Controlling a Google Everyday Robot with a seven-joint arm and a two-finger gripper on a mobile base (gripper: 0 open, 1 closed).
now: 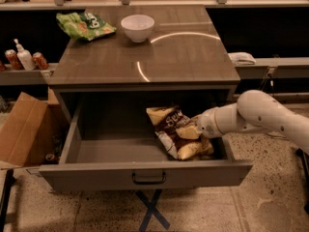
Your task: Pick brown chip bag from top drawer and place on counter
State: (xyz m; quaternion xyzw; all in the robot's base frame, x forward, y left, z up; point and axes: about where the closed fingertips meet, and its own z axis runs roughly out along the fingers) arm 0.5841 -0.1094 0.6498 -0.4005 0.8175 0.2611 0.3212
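The brown chip bag (170, 125) lies in the right half of the open top drawer (96, 176), tilted, with its pale ends showing. My gripper (196, 128) reaches into the drawer from the right on a white arm and is shut on the bag's right side. One of its tips shows in front of the bag. The counter (188, 62) sits directly above the drawer, glossy, with a bright ring reflection.
A green chip bag (85, 24) and a white bowl (137, 27) sit at the back left of the counter. A cardboard box (24, 129) stands left of the drawer. Cans and a bottle (24, 59) stand on a left shelf. A blue tape X (152, 210) marks the floor.
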